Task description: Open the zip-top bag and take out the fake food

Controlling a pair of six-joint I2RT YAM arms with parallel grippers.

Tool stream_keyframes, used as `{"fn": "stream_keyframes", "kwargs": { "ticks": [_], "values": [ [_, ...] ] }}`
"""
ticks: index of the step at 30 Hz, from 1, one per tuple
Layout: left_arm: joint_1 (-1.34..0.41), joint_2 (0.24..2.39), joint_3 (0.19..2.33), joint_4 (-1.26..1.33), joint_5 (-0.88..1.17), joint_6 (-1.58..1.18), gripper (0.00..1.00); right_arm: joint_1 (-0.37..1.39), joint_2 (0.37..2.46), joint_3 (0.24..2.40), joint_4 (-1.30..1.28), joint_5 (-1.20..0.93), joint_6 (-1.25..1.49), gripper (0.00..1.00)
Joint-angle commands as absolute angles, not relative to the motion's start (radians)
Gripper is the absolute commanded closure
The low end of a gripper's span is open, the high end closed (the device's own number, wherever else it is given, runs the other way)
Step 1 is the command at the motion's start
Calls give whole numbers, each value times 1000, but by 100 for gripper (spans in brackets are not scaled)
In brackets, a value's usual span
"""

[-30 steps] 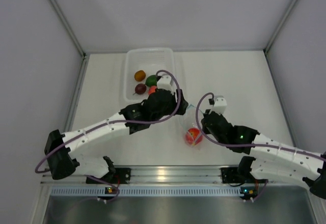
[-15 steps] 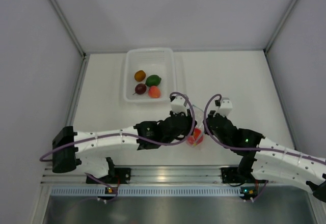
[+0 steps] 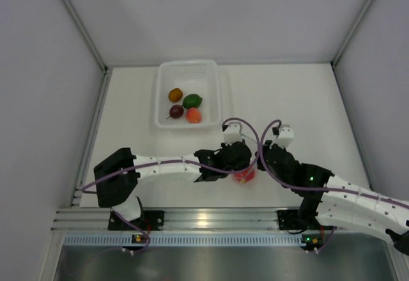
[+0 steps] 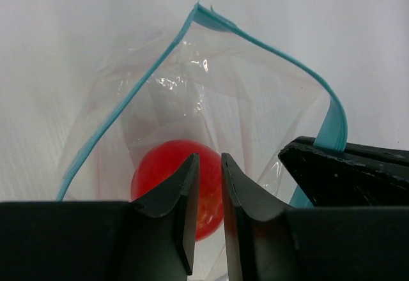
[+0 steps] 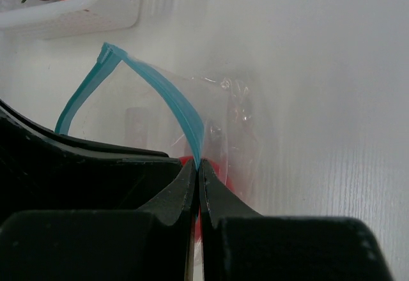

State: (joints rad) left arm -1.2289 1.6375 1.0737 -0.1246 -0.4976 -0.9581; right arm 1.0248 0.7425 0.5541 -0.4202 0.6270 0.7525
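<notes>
The zip-top bag (image 4: 211, 96) stands open on the table, its teal-blue zip strip (image 5: 176, 105) spread wide. The red fake fruit (image 4: 163, 175) lies inside it and also shows in the top view (image 3: 243, 175). My left gripper (image 4: 208, 159) is at the bag's mouth just above the red fruit, its jaws a narrow gap apart and holding nothing. My right gripper (image 5: 198, 165) is shut on the bag's zip strip and holds that edge up. In the top view, the left gripper (image 3: 239, 160) and the right gripper (image 3: 258, 164) meet over the bag.
The translucent white tub (image 3: 211, 76) stands at the back. It holds the orange (image 3: 175, 94), green (image 3: 192, 100), dark maroon (image 3: 176, 110) and brownish-orange (image 3: 193, 115) fruits. Its corner shows in the right wrist view (image 5: 96, 9). Enclosure walls stand left, right and behind.
My left gripper came forward and right to the bag's mouth. The right gripper kept its hold on the zip strip.
</notes>
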Motion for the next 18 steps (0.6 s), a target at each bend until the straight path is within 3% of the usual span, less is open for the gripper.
{"fn": "stream_keyframes", "kwargs": {
  "ticks": [1,9,18],
  "values": [
    [-1230,1649,1120,-84,-460,-980,74,1019,749,557,-391,657,765,100],
    [-1279,1677,1170,-290,-489,-940,67,1019,779,589,-465,713,739,100],
    [-1307,1700,1206,-417,-476,-882,41,1020,781,624,-529,741,710,100]
  ]
}}
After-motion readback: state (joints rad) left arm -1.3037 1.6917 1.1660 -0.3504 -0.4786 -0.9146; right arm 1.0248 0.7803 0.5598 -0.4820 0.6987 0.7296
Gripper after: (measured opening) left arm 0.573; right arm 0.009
